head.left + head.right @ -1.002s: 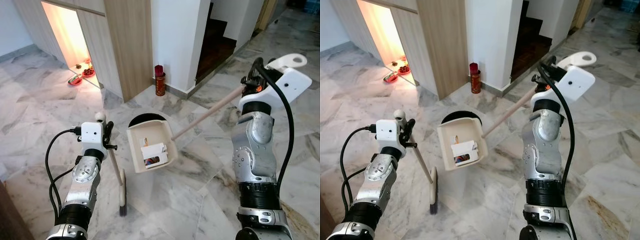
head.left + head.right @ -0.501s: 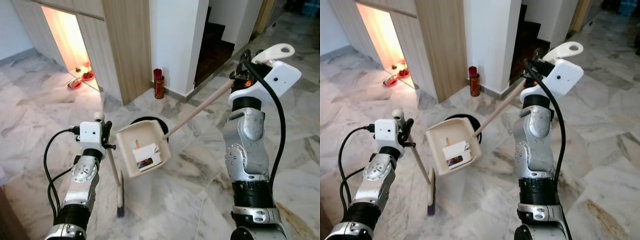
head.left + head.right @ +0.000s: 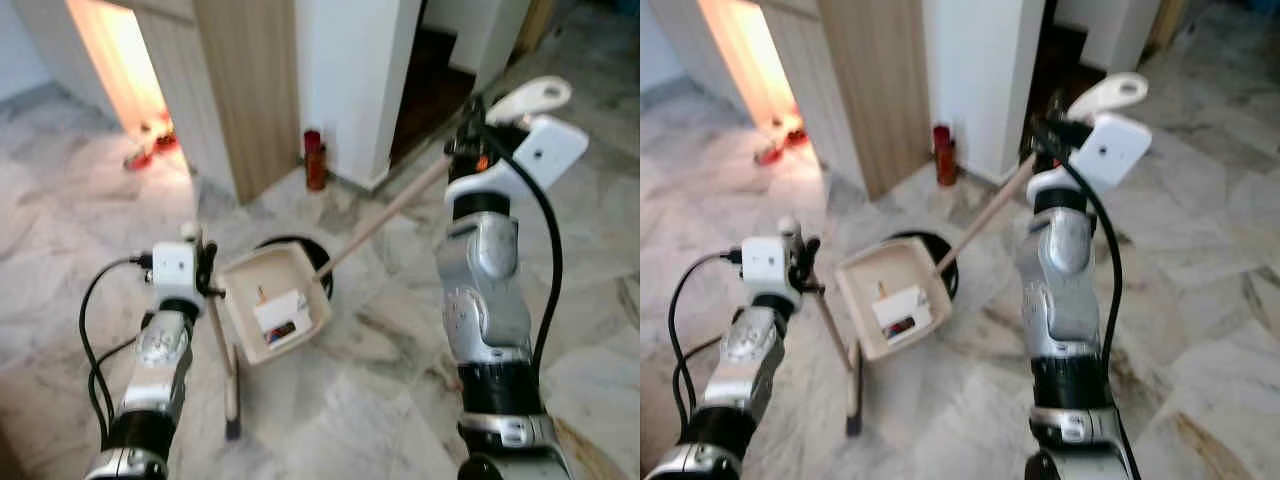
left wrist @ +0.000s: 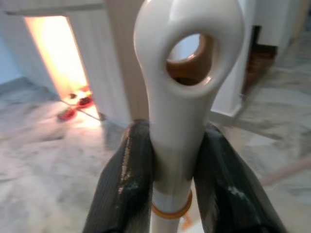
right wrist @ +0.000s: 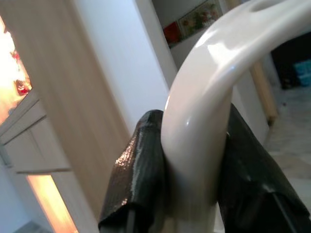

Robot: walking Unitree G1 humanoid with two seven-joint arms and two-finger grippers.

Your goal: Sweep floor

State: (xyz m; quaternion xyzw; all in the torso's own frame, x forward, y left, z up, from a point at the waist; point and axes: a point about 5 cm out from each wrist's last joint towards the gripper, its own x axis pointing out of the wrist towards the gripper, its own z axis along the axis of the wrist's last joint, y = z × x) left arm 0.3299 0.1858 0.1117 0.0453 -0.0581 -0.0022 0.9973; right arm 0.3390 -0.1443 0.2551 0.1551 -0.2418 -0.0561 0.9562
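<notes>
Left wrist view: left claw clamps one broom; right claw clamps one dustpan.

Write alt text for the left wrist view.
The left gripper has its two black fingers clamped on the glossy cream plastic broom handle, just below its oval hanging hole. Blurred behind are a pale marble floor and a warmly lit orange alcove.
</notes>
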